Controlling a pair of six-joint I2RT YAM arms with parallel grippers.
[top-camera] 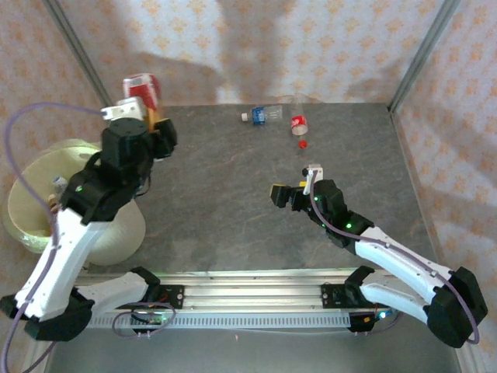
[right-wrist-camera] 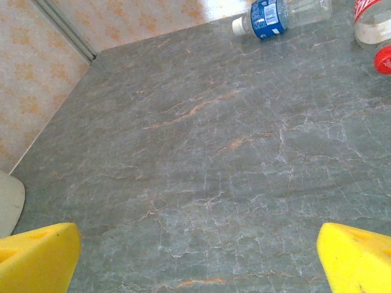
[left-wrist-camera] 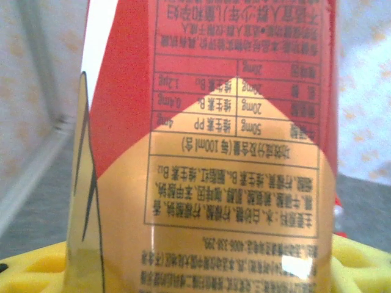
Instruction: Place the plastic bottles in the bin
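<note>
Plastic bottles number three in the top view. One red-and-gold bottle (top-camera: 142,87) is clamped in the left gripper (top-camera: 149,109), raised over the far left corner of the bench (top-camera: 217,202). Two lie well ahead of the right gripper (top-camera: 295,185) by the far edge: a blue-labelled bottle (top-camera: 262,115) and a red-labelled bottle (top-camera: 299,120), with a red cap (top-camera: 302,143) on its gripper side. The bin (top-camera: 124,229) sits off the bench's left edge, lower than the left gripper, behind it and to its left; that arm's own links lie between them. The right gripper hangs wide open over bare bench, with room all round it.

From the left wrist we see the red-and-gold bottle (left-wrist-camera: 208,152) upright between the yellow pads (left-wrist-camera: 36,268), its label upside down.

From the right wrist, the gripper (right-wrist-camera: 195,262) is spread, its yellow fingertips (right-wrist-camera: 36,259) at the bottom corners. Open bench (right-wrist-camera: 201,152) runs ahead to the blue-labelled bottle (right-wrist-camera: 275,13); right of it are the red-labelled bottle (right-wrist-camera: 372,21) and the cap (right-wrist-camera: 383,59). A patterned wall (right-wrist-camera: 36,79) closes the left side.
</note>
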